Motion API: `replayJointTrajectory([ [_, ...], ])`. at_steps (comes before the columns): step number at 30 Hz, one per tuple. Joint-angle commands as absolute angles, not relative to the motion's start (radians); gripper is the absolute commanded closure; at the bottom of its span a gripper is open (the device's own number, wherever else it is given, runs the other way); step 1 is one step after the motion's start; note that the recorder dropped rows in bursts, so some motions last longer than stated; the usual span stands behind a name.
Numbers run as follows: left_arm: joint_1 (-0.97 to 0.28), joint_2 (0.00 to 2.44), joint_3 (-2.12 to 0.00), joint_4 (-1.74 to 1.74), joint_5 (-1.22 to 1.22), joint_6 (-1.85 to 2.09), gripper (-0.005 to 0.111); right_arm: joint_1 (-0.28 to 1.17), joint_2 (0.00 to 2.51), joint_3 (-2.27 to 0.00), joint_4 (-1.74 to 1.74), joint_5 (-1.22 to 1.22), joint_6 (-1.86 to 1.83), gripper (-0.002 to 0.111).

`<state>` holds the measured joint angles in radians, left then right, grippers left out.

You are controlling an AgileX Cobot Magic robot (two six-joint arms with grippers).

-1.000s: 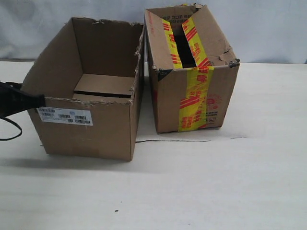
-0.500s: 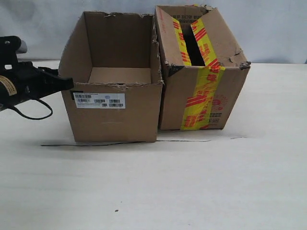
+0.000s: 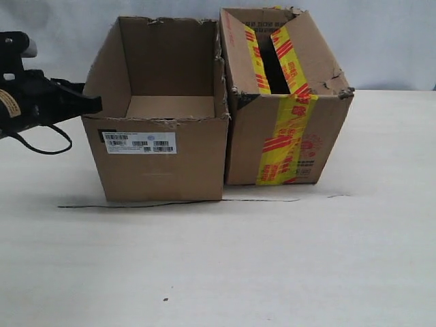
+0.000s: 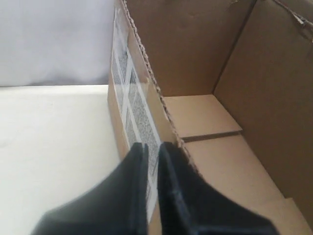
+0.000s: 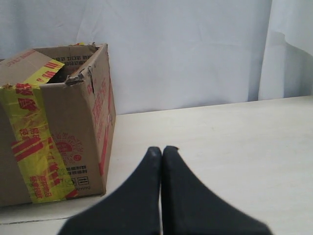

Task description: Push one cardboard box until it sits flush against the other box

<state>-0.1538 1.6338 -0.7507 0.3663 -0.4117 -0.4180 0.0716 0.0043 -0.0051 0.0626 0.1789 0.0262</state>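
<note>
Open, empty cardboard box [image 3: 160, 167] sits at 9 o'clock of the yellow-taped box [image 3: 286, 136], walls apparently touching; probably light, thin-walled, so press near a corner; left gripper [image 3: 94, 104], pinched together empty, meets its 9 o'clock wall; right gripper [image 5: 161, 149] likewise closed.

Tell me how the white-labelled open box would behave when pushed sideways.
The open box looks empty, so it probably slides lightly. Its thin ragged wall may flex at the left claw, near the rim. Wide for its height, it seems unlikely to tip.
</note>
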Motion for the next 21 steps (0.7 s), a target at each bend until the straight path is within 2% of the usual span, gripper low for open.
replayJointTrajectory([
  [1,-0.166,1.476,-0.723,0.433,-0.223,-0.398,0.107,0.067,0.0,0.0,0.065,0.182,0.022,0.109],
  [7,-0.232,1.356,-0.634,0.449,-0.1,-0.455,0.107,0.067,0.0,0.0,0.065,0.182,0.022,0.109],
  [11,-0.404,1.395,-0.634,0.451,-0.038,-0.471,0.107,0.067,0.0,0.0,0.065,0.182,0.022,0.109],
  [13,-0.431,1.41,-0.634,0.449,-0.051,-0.477,0.107,0.067,0.0,0.0,0.065,0.182,0.022,0.109],
  [18,-0.412,1.456,-0.634,0.451,-0.089,-0.477,0.107,0.067,0.0,0.0,0.065,0.182,0.022,0.109],
  [21,-0.339,1.456,-0.634,0.451,-0.089,-0.477,0.107,0.067,0.0,0.0,0.065,0.182,0.022,0.109],
])
